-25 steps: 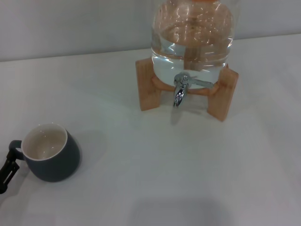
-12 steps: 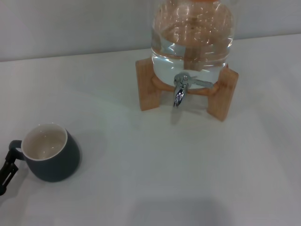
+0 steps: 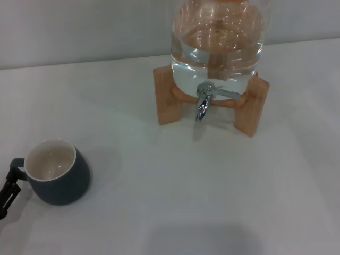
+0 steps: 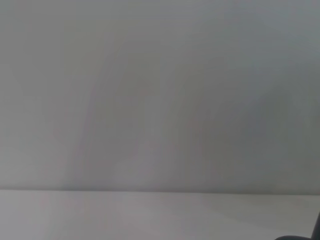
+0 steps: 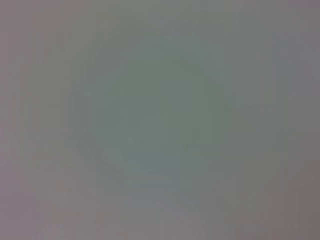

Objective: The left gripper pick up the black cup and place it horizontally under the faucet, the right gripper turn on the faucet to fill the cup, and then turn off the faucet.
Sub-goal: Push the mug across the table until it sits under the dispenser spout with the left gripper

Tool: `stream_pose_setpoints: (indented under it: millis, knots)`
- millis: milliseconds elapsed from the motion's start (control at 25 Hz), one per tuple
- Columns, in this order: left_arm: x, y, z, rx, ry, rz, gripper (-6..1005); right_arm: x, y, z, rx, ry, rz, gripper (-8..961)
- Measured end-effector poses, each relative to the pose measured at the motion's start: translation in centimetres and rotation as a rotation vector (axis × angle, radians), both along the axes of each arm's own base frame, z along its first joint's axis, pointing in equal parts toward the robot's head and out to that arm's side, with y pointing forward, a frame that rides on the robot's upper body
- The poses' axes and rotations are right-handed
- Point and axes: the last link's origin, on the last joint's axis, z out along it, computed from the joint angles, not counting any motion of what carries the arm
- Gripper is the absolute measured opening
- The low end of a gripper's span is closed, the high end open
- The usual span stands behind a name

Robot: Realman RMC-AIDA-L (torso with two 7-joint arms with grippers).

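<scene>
The black cup stands upright on the white table at the near left, with its cream inside showing and its small handle pointing left. My left gripper shows only as a black tip at the left edge, right at the cup's handle. The chrome faucet hangs from the front of the clear glass jar at the far centre-right, its thin lever pointing right, and no water runs from it. My right gripper is out of view.
The jar holds water and rests on a wooden stand with two upright legs either side of the faucet. White tabletop lies between the cup and the stand. A grey wall runs behind the table. The wrist views show only plain surfaces.
</scene>
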Motion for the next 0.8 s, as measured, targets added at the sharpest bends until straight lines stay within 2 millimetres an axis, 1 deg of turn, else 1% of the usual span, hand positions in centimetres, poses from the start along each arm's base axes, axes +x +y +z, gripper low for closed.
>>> stream_pose_setpoints:
  millis: [400,800]
  knots:
    - [0.01,0.42,0.11,0.003,-0.001,0.004,891,0.01,0.00,0.00,0.000,0.000,-0.001,856]
    - [0.04,0.43,0.03,-0.003,0.000,0.002,892,0.04,-0.14,0.01,0.001,-0.001,-0.001,856]
